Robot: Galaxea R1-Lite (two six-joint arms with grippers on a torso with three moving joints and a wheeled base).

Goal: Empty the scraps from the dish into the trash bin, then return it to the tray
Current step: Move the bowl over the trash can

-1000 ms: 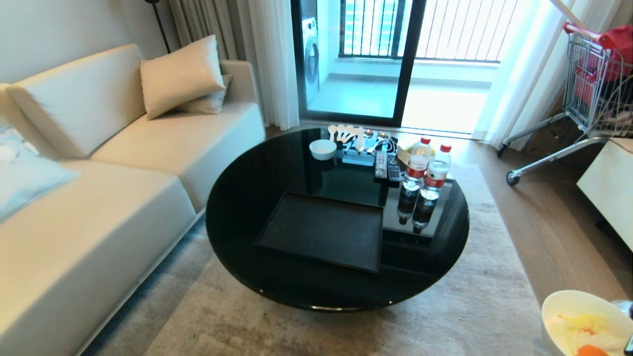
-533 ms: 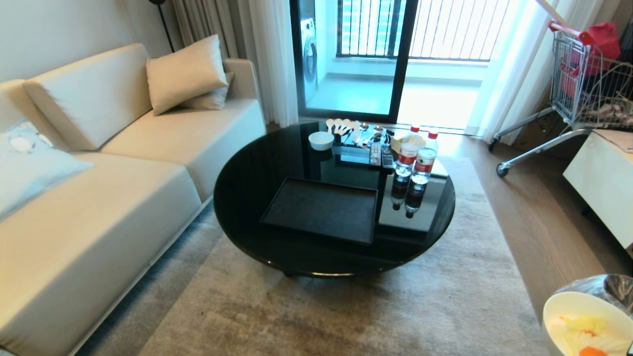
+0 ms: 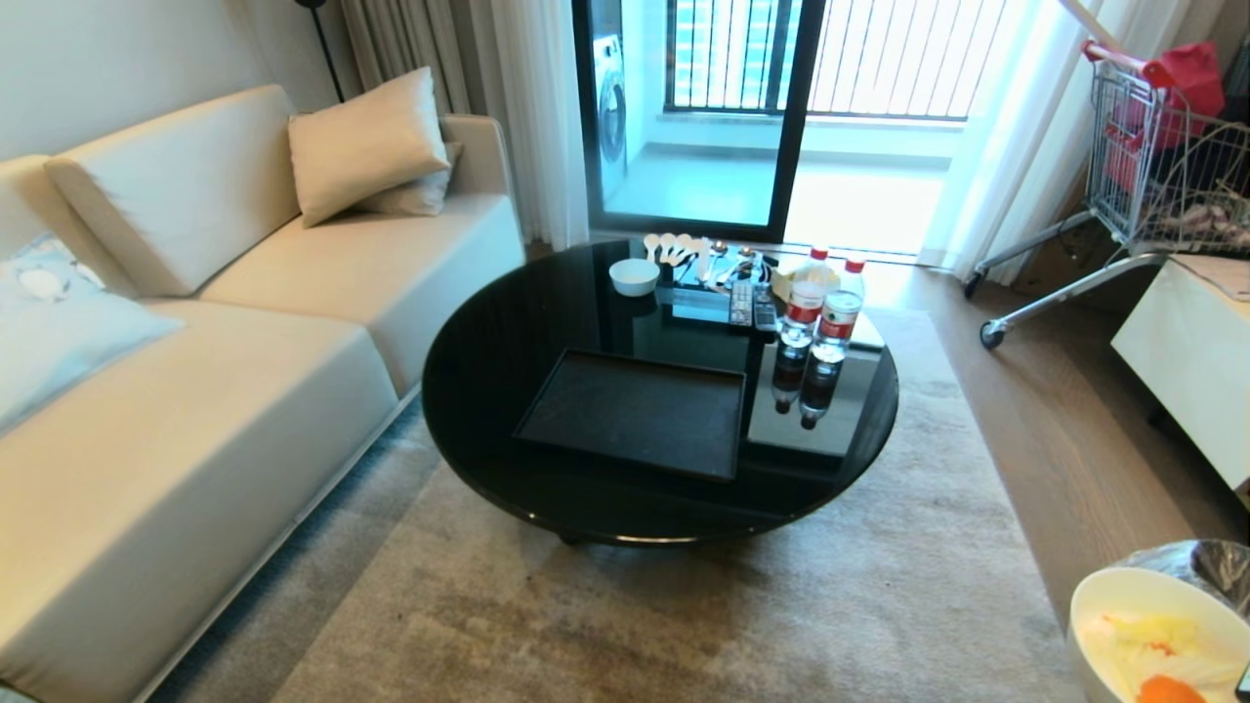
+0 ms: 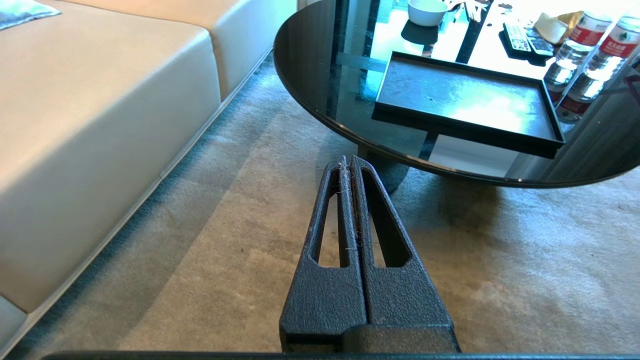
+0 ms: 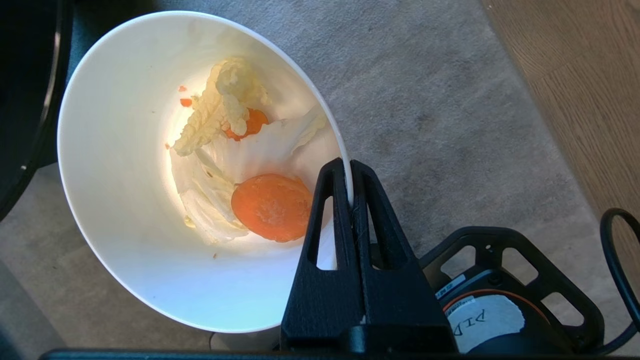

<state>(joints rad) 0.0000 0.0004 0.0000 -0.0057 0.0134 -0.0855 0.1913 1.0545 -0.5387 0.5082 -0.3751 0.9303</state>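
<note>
While right claw pinches dish rim | tray bare on black table | rug underneath

I have the dish, a glossy white deep-sided bowl, at the lower right edge of my head view, off the table and above the rug, its rim pinched in my right gripper, whose fingers are clamped on either side of the wall. It sits tilted in the wrist view, and the scraps lie inside: pale yellow and white leafy bits, small orange flecks, and one round bright orange slice nearest the pinched rim. The trash bin shows only as a crinkled clear liner and dark opening just beyond the dish. The tray, flat matte black with a low rim, lies bare on the near part of the round black table.
</note>
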